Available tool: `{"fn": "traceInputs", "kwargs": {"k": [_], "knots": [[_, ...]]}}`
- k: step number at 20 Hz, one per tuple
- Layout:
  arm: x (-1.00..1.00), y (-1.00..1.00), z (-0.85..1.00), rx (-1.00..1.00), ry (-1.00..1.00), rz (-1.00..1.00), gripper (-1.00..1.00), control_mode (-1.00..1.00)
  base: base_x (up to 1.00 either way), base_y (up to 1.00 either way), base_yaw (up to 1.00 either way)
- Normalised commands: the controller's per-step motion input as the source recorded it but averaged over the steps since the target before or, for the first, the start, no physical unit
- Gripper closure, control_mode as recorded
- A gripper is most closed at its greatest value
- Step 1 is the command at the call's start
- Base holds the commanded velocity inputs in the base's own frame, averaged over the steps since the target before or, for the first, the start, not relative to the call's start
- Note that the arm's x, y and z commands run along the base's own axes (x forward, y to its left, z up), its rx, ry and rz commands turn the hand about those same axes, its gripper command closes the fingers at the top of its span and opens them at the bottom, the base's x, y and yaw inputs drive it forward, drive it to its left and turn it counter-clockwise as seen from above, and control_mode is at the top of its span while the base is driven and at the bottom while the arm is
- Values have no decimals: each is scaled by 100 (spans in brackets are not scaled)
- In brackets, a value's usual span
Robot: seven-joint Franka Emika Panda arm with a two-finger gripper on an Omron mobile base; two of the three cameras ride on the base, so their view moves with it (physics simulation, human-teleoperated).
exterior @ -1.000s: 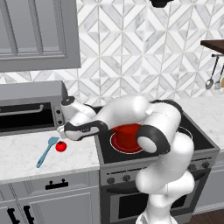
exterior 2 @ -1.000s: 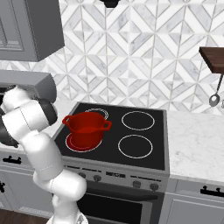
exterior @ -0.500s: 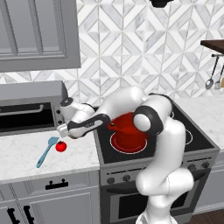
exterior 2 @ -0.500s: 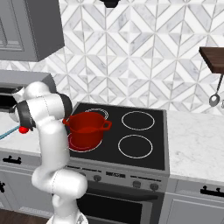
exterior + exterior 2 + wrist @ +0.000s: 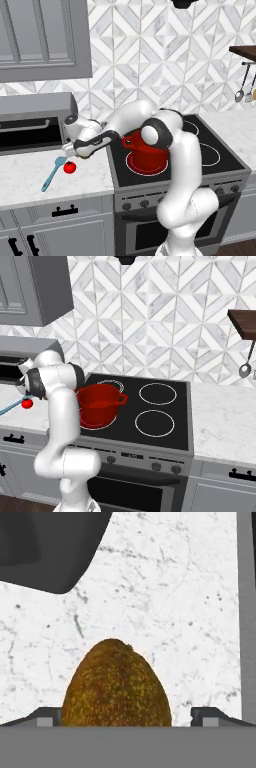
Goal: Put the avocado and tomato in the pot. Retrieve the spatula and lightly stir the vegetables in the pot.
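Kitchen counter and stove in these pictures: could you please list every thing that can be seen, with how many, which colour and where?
avocado: one, brownish-olive, on the white marble counter, between the two finger tips in the hand view.
tomato: one, red, on the counter left of the stove.
spatula: one, light blue, lying on the counter just left of the tomato.
pot: one, bright red, on the stove's front left burner.
stove: one, black top with four ring burners.
microwave: one, grey, at the back of the left counter.
hanging utensils: grey metal, under the wooden shelf at right.
pincer: one, white and dark, open, low over the left counter.
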Motion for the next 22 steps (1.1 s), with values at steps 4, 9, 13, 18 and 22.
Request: {"fn": "traceInputs", "kwargs": {"k": [4,9,13,18,22], "knots": [[14,0,-25,0,5,0,-100,-100,0,0,0],[-5,0,-7,0,4,-6,100,-100,0,0,0],[-39,-19,7,2,0,-8,100,-100,0,0,0],[-81,-36,62,10,-11,-7,100,-100,0,0,0],[-100,-41,98,13,-23,-1,100,-100,0,0,0]]}}
